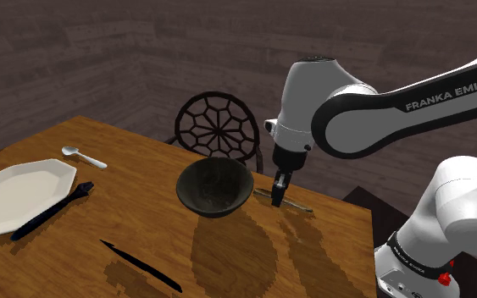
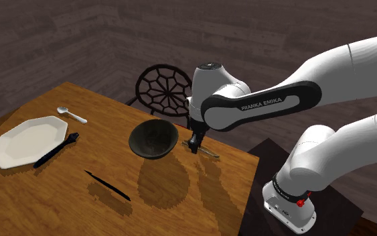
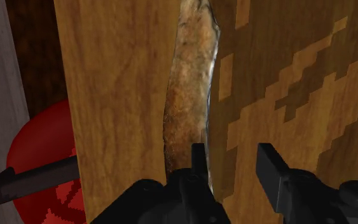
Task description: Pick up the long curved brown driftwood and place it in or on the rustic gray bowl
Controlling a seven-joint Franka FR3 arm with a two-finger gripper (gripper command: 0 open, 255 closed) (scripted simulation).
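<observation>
**While the fingers (image 3: 269, 170) stand apart, the driftwood (image 3: 190, 95) lies unheld**

Flat on the table (image 1: 313, 254) just beside the dark bowl (image 1: 215, 188), it sits under 1 of the gripper's (image 3: 231, 159) 2 released fingers, not squarely between them; a clean pinch likely needs a sideways shift.

The bowl (image 1: 214, 188) stands near the driftwood (image 1: 300, 206); open tabletop (image 1: 330, 254) lies beyond.

It was probably a home dining room: a wooden table (image 1: 143, 173) laid with plate (image 1: 16, 199), spoon (image 1: 84, 157) and bowl (image 1: 215, 186), a chair (image 1: 218, 125) behind the table, plank walls (image 1: 143, 42) beyond it.
</observation>
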